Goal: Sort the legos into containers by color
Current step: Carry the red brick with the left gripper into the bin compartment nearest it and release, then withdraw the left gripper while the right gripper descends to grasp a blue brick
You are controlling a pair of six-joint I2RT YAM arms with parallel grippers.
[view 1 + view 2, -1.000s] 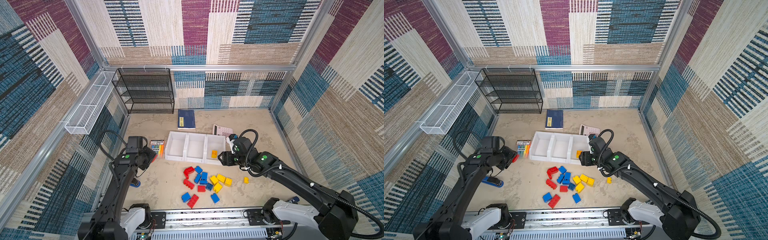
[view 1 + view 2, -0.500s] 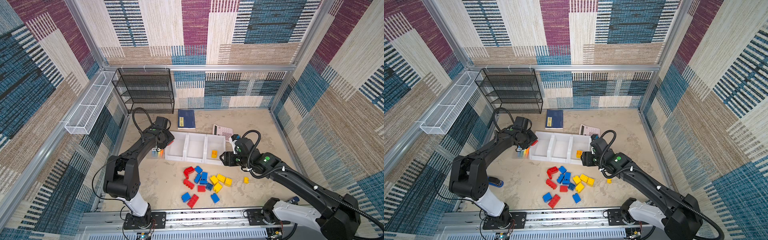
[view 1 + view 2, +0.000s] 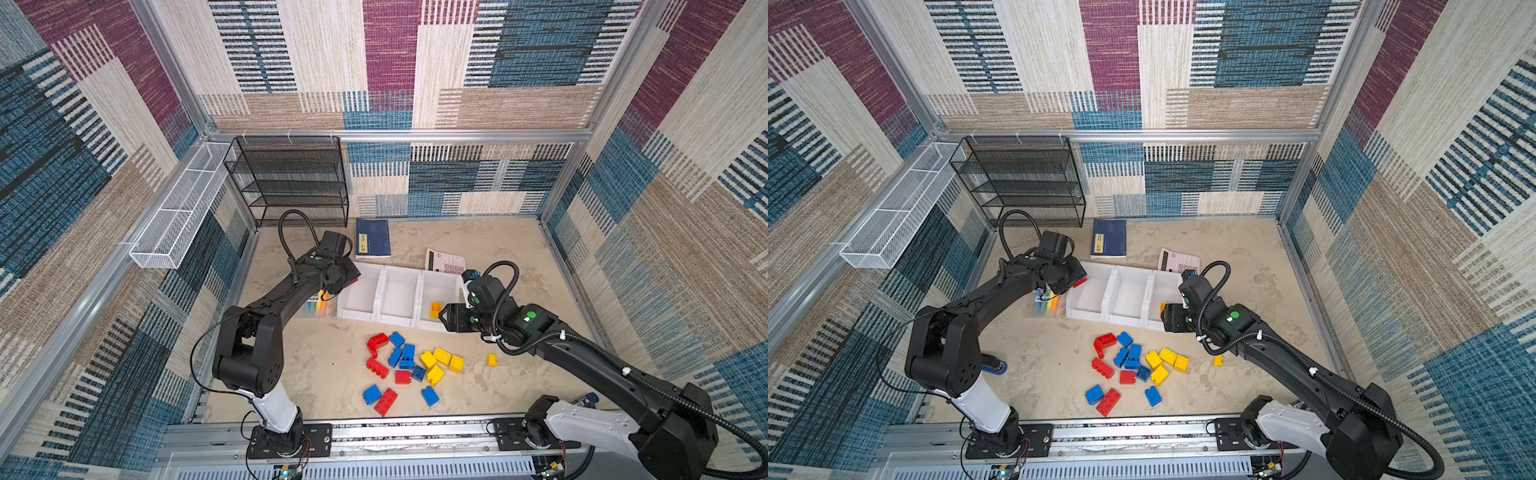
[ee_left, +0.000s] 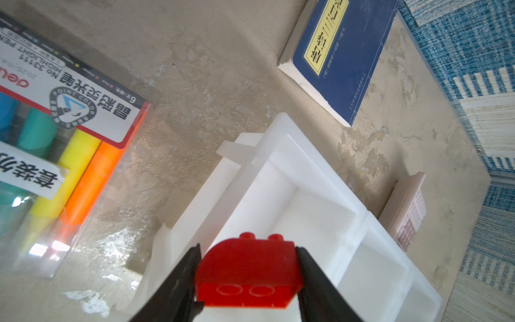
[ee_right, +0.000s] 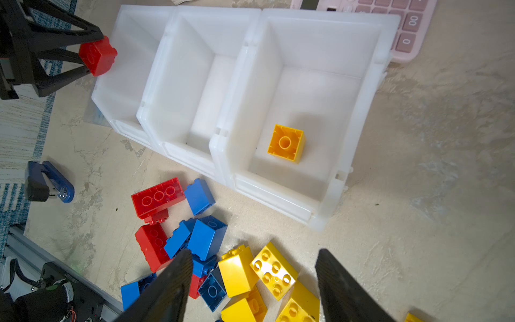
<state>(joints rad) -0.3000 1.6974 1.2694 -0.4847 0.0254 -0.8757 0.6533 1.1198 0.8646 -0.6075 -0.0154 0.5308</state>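
Above the containers' [image 3: 379,291] left-end rim, my left gripper [image 4: 247,251] clamps a red brick [image 4: 248,273], that bin's floor just inward; my right gripper [image 5: 255,253] hangs apart, empty, over loose legos [image 5: 207,237].

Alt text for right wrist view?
Three joined white bins: one yellow brick lies in an end bin, and the left gripper holds a red brick at the opposite end. Loose red, blue and yellow bricks lie beside them, under the right gripper's open fingers.
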